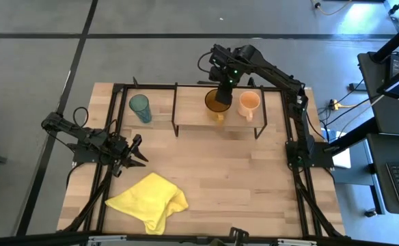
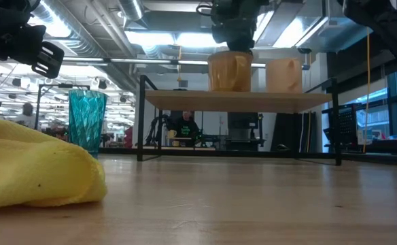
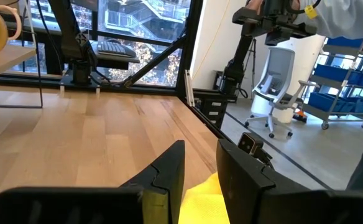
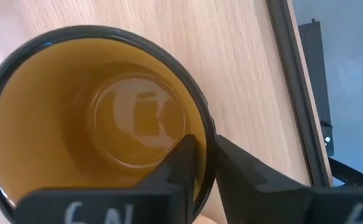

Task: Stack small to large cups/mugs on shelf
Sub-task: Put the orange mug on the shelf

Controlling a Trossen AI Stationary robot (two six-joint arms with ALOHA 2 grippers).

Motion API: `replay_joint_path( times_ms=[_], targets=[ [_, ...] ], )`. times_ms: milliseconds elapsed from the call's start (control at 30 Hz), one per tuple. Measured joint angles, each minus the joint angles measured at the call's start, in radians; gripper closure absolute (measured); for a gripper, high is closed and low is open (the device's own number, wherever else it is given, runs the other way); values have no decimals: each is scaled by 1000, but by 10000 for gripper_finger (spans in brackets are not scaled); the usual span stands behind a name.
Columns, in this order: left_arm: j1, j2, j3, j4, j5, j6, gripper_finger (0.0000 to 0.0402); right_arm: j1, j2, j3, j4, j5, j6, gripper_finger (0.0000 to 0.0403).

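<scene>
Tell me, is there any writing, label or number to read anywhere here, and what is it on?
"6N": pale handwritten marks on the dark body of the right hand, cut off by the picture's edge, so the reading is uncertain.
Amber mug, orange mug, teal tumbler, yellow cloth, shelf: no text visible.

The wide amber-yellow translucent mug (image 4: 101, 124) looks glossy and smooth inside. The light-wood shelf plank (image 1: 193, 115) is matt, the yellow cloth (image 1: 148, 199) soft and wrinkled.
</scene>
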Motion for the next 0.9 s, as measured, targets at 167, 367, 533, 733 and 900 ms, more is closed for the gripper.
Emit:
replay_joint_path(
  times_ms=[167, 367, 533, 733, 900],
  targets=[
    [0, 0, 0, 0, 0, 0, 315, 0, 0, 0, 13, -5, 4, 356],
    [0, 0, 0, 0, 0, 0, 315, -1, 0, 1, 23, 40, 52, 346],
    [0, 0, 0, 0, 0, 0, 315, -1, 0, 0, 23, 48, 79, 353],
    [0, 0, 0, 0, 0, 0, 315, -1, 0, 1, 12, 51, 115, 350],
    [0, 0, 0, 0, 0, 0, 315, -1, 0, 1, -5, 58, 164, 347]
  ],
)
